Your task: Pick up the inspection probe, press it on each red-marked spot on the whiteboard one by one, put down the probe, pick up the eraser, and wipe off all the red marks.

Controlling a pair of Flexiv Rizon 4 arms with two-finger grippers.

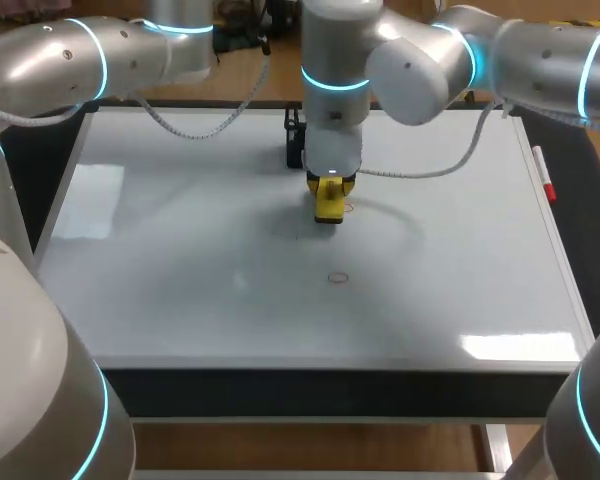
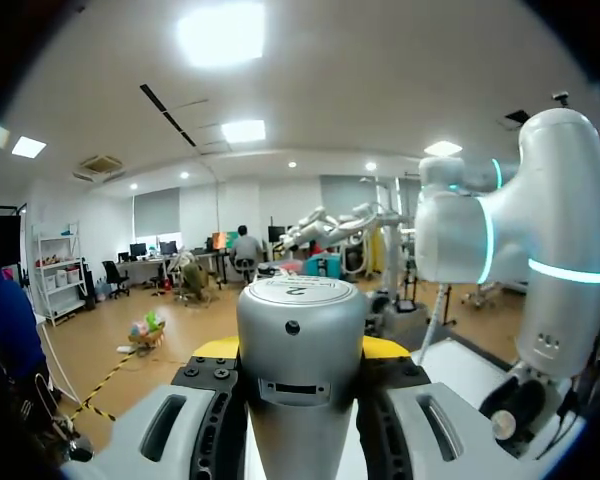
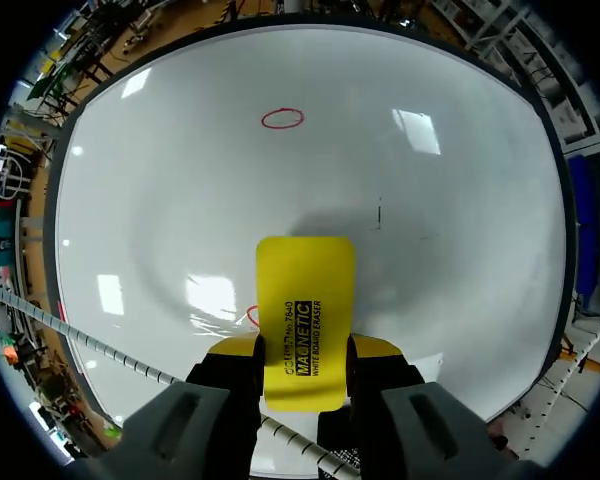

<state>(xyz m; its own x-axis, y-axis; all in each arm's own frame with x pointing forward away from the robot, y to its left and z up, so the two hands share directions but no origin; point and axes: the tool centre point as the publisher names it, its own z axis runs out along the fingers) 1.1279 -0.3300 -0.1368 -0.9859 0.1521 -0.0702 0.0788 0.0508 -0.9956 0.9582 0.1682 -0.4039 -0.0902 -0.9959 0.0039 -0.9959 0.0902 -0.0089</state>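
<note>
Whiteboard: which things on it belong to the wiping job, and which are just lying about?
Part of the job: whiteboard; yellow eraser, held in the right pincer; red ring out on the bare board; red mark beside the eraser.
Just lying about: marker pen at the board's right edge.

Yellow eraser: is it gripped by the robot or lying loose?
Gripped: both fingers of the right gripper clamp the eraser from either side, over the whiteboard.
</note>
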